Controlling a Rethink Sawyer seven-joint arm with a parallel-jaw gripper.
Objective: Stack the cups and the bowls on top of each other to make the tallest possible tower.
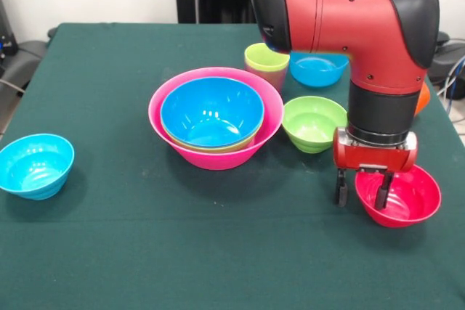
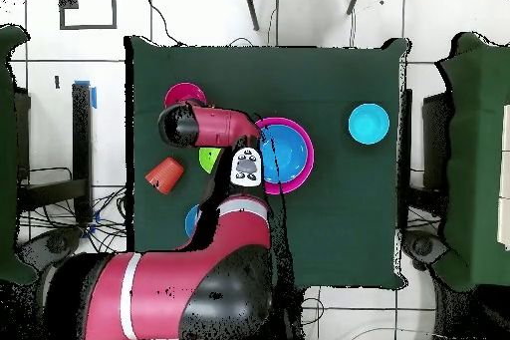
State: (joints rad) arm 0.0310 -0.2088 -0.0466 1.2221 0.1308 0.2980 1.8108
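The gripper (image 1: 361, 189), fingers apart, straddles the near-left rim of the red bowl (image 1: 404, 197), one finger inside it and one outside. Beside it sits a small green bowl (image 1: 314, 123). At mid-table stands the tower (image 1: 216, 117): the pink bowl (image 1: 171, 132) holding a blue bowl (image 1: 211, 111), a yellowish rim showing between them. A lime cup (image 1: 266, 62) and a light-blue bowl (image 1: 317, 70) lie behind; another light-blue bowl (image 1: 35, 165) sits well apart. An orange cup (image 2: 165, 172) lies on its side.
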